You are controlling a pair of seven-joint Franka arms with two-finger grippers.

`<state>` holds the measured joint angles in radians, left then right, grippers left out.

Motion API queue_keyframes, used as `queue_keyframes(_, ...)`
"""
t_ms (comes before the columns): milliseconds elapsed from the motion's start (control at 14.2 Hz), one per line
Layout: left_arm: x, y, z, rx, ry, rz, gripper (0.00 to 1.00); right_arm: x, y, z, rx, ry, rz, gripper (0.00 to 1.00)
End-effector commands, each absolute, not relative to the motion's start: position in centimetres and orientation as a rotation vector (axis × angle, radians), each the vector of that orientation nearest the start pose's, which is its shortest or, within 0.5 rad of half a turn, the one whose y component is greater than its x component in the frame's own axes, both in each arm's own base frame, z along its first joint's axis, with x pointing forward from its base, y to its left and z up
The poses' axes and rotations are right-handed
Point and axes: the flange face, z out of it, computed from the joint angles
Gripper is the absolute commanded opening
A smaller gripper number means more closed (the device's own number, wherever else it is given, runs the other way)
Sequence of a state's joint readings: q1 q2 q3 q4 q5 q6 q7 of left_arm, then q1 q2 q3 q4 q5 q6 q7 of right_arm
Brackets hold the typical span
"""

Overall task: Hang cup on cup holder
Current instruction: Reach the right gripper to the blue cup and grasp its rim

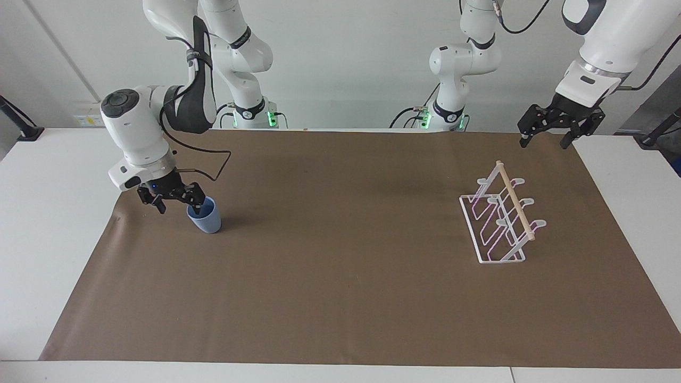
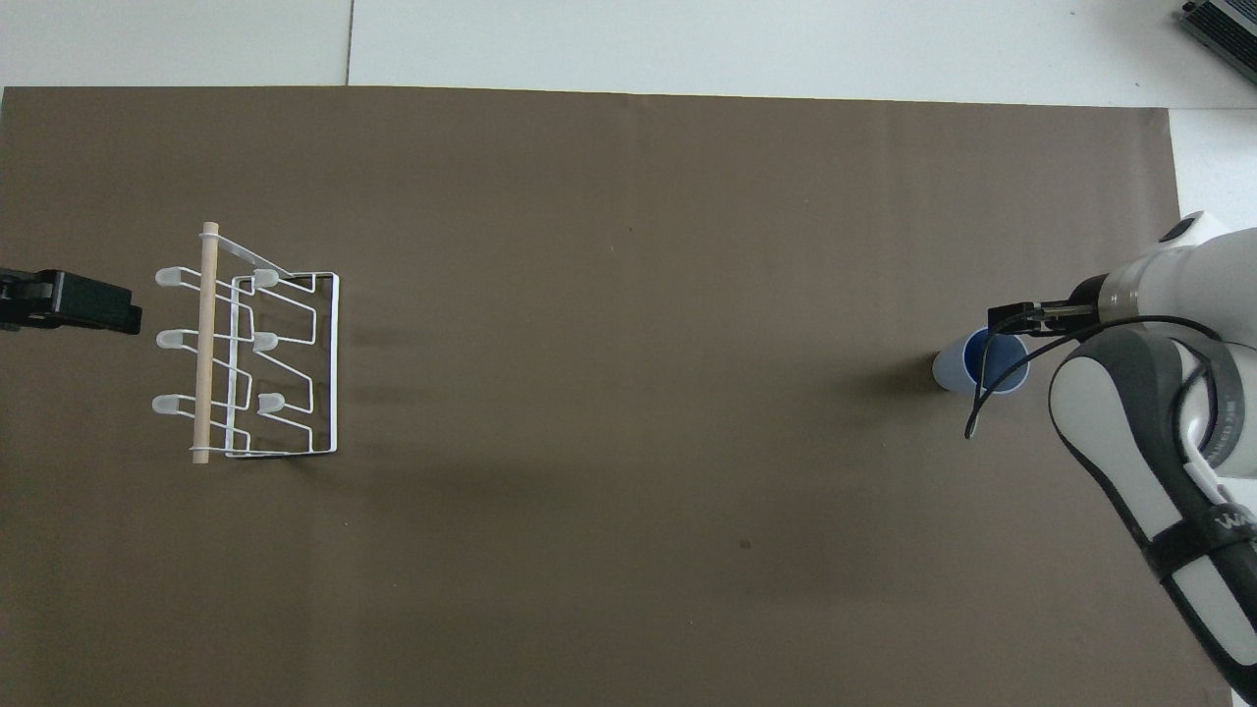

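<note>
The light blue cup (image 1: 206, 221) stands upright on the brown mat toward the right arm's end of the table; it also shows in the overhead view (image 2: 951, 369). My right gripper (image 1: 180, 205) is open and close to the cup; I cannot tell if a finger touches its rim. In the overhead view the right gripper (image 2: 1016, 318) partly covers the rim. The white wire cup holder (image 1: 500, 223) with a wooden dowel stands toward the left arm's end (image 2: 245, 353). My left gripper (image 1: 544, 140) is open and waits in the air beside the holder (image 2: 69, 300).
A brown mat (image 1: 340, 276) covers most of the white table (image 1: 42, 213). A black cable (image 2: 982, 407) hangs from the right wrist over the cup. A dark device (image 2: 1223, 25) sits at the table's corner farthest from the robots.
</note>
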<state>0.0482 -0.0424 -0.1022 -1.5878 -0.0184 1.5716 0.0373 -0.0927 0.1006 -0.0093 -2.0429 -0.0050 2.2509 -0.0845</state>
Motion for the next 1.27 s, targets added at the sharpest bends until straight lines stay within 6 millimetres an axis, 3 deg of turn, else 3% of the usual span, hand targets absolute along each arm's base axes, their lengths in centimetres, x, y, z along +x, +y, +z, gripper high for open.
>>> queue_keyframes(0,53.4,-3.0,64.1,-3.145,0.123,-0.043,1.0,57.0,-5.8,39.4,-3.137,0.045,-0.222,1.0)
queue_keyframes(562,53.4,-3.1,64.1,-3.143,0.128,-0.043,1.0,55.5,-5.8,36.2,-3.138,0.041,-0.208,1.0)
queue_keyframes(1195,53.3,-3.0,64.0,-3.143,0.125,-0.038,1.0,55.5,-6.6,36.4,-3.141,0.04,-0.196,1.0)
